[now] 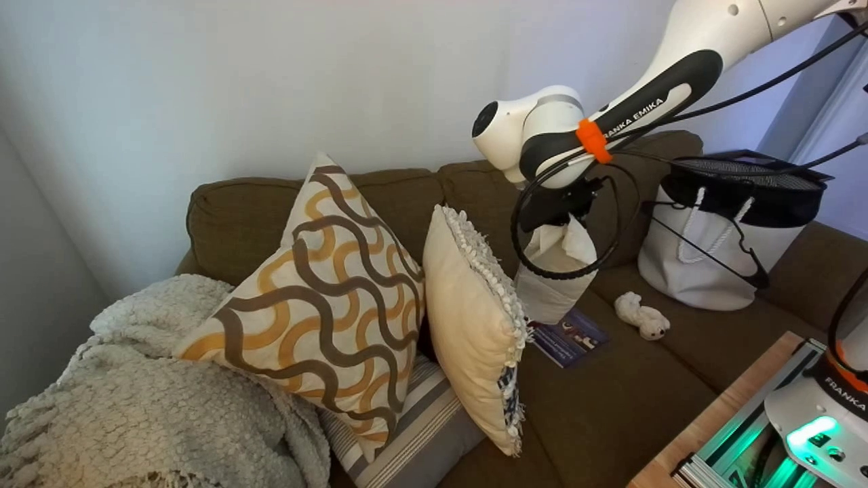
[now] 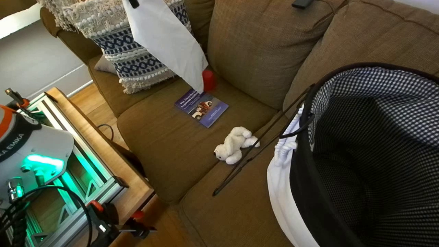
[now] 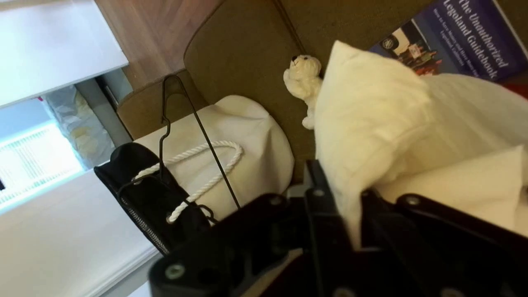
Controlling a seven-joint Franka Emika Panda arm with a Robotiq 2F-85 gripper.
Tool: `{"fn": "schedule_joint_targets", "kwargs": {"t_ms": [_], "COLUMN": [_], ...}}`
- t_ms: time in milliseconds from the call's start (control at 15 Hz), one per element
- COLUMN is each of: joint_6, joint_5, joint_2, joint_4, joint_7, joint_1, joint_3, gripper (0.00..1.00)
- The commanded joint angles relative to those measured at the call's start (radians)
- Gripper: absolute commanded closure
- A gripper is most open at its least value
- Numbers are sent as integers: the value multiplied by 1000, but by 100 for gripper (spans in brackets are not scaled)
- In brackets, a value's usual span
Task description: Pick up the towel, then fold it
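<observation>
The white towel hangs from my gripper in both exterior views [image 1: 555, 295] [image 2: 168, 43]. My gripper [image 3: 342, 189] is shut on a bunched part of it. In the wrist view the towel [image 3: 367, 111] rises between the two dark fingers, and its loose part spreads to the right. In an exterior view the gripper [image 1: 568, 215] is above the sofa seat, just below the wrist. In an exterior view only a dark fingertip [image 2: 133, 3] shows at the top edge. The towel's lower corner hangs by the book; whether it touches the book I cannot tell.
A purple book [image 2: 204, 109], a white plush bear [image 2: 233, 145] and a red object [image 2: 209, 80] are on the sofa. A white-and-black basket [image 1: 719, 251] with a black hanger [image 2: 236, 168] stands at one side. Patterned cushions [image 1: 325, 291] [image 1: 468, 325] stand at the other.
</observation>
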Motion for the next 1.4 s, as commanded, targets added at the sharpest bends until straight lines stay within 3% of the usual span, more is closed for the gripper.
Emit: {"fn": "schedule_joint_targets", "kwargs": {"t_ms": [0,400,667,867,1000,1067,1133,1333], "joint_6": [-4,47,95,143,195,226,174,202], "joint_5": [130,389,489,506,457,415,448,424], "joint_2": [-13,-97,-137,-189,-233,-241,-164,-204], "joint_4": [-62,-321,-499,-615,-656,-652,-601,-616], "joint_7": [8,89,134,151,167,157,148,148], "joint_1": [-49,-116,-185,-250,-290,-305,-287,-322], "joint_3": [30,12,-27,-84,-131,-147,-116,-139], "gripper": [99,99,99,99,99,99,94,94]}}
